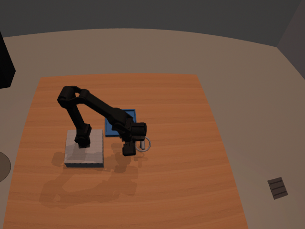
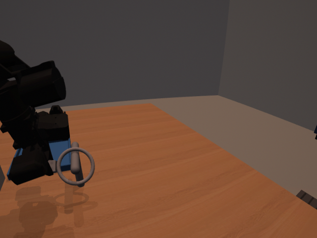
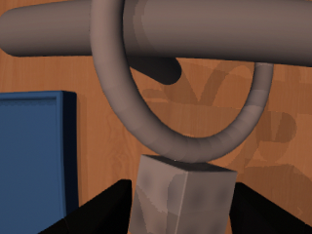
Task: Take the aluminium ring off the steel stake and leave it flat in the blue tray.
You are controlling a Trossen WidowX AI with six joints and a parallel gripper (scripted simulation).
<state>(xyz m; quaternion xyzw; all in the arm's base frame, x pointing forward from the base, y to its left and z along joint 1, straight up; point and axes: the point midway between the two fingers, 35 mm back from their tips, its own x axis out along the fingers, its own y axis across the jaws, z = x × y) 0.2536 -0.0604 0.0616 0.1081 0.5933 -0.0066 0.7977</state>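
Observation:
The grey ring (image 1: 150, 144) (image 2: 92, 166) (image 3: 195, 148) is raised off the table and tilted. In the wrist view, one side passes over the stake's cross-bar (image 1: 142, 145) (image 2: 75, 159) (image 3: 219, 29) and the other goes behind it, so the bar appears to run through the ring. The post (image 3: 166, 70) shows under the bar. My gripper (image 2: 50, 166) (image 3: 179, 191) is shut on the ring's block-like tab, beside the stake. In the top view the fingertips are hidden. The blue tray (image 1: 112, 135) (image 3: 69, 146) is partly hidden by the arm in the top view.
The arm's base stands on a grey block (image 1: 96, 138) left of the stake. The tray lies between that block and the stake, farther back on the wooden table (image 1: 177, 110) (image 2: 166, 153). The arm reaches over the tray. A slatted dark patch (image 1: 277, 188) lies on the floor.

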